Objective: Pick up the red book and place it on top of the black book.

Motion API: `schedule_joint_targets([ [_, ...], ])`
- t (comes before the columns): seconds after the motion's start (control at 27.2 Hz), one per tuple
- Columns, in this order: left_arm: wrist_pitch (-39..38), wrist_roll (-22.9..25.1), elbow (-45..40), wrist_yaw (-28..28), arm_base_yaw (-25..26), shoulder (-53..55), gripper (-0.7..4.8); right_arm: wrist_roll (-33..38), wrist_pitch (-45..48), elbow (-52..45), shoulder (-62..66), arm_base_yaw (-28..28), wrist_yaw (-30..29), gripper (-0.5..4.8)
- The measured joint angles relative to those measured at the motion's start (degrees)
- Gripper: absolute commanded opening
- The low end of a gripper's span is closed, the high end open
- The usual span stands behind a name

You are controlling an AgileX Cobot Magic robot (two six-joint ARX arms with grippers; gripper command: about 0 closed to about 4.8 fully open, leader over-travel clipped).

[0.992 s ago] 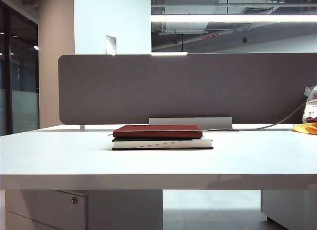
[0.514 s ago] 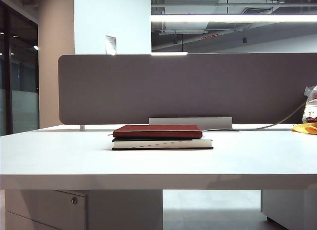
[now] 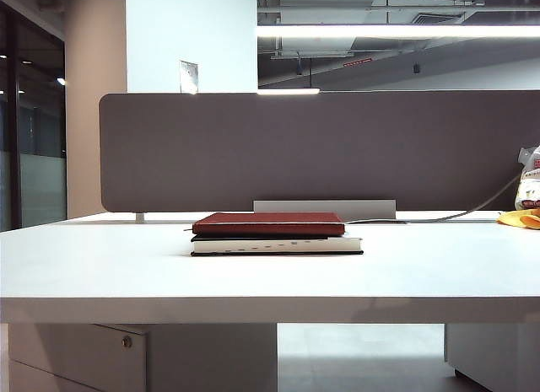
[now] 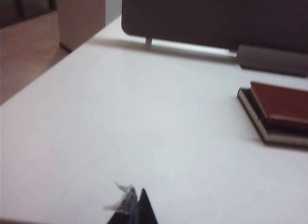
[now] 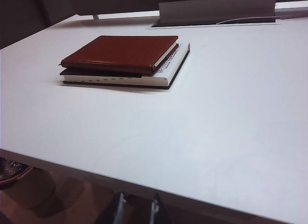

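The red book (image 3: 268,223) lies flat on top of the black book (image 3: 277,245), near the middle of the table (image 3: 101,270), slightly towards its far side. It covers most of the black cover and sits a little to the left, so the placing looks done. Both arms are drawn back to the near edge, well apart from the stack. The left tool (image 4: 134,207) is clenched and empty. The right tool (image 5: 137,208), partly cut off, seems slightly parted and holds nothing.
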Motion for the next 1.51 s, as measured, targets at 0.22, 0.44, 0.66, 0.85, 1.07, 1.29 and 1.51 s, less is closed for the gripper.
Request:
schedule_joint_targets([
  [0.22, -7.5, 0.0, 0.0, 0.0, 0.0, 0.1, -0.05, 0.0, 0.0, 0.0, 0.0, 0.0, 0.0, 0.81],
  [0.44, -7.7, 0.0, 0.1, 0.0, 0.0, 0.0, -0.05, 0.0, 0.0, 0.0, 0.0, 0.0, 0.0, 0.81],
  [0.66, -7.7, 0.0, 0.1, 0.0, 0.0, 0.0, -0.05, -0.2, 0.0, 0.0, 0.0, -0.1, 3.4, 0.81],
  [0.85, -7.7, 0.0, 0.1, 0.0, 0.0, 0.0, -0.05, -1.9, -0.8, 0.0, 0.0, -0.1, 8.0, 0.81],
  [1.07, -7.7, 0.0, 0.1, 0.0, 0.0, 0.0, -0.05, -3.5, -1.0, 0.0, 0.0, -0.5, 12.6, 0.81],
  [1.29, -7.7, 0.0, 0.1, 0.0, 0.0, 0.0, -0.05, -4.4, -1.0, 0.0, 0.0, -3.7, 12.8, 0.81],
  [1.51, -7.7, 0.0, 0.1, 0.0, 0.0, 0.0, -0.05, -4.6, -1.0, 0.0, 0.0, -6.9, 12.9, 0.81],
])
